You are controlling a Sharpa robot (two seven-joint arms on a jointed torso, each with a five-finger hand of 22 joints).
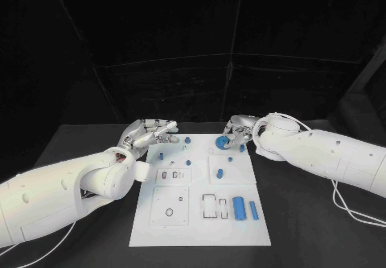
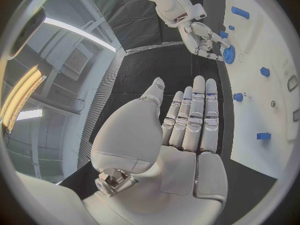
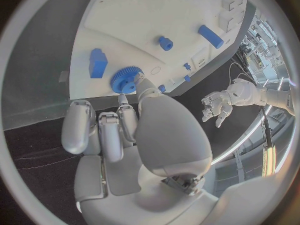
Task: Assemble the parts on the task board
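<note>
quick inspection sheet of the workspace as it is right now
surface: black table, bare round the board
job's things: white task board; blue gear at its far edge; blue cylinder and blue bar lying near its right edge; small blue parts scattered
clutter: nothing seen
hands: left hand off the board's far left corner, empty, fingers apart; right hand fingertips at the gear, hold unclear
cables: white cable on the table under the right arm
surroundings: dark backdrop

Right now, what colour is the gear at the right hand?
Blue. The gear at the right hand shows best in the right wrist view.
</note>
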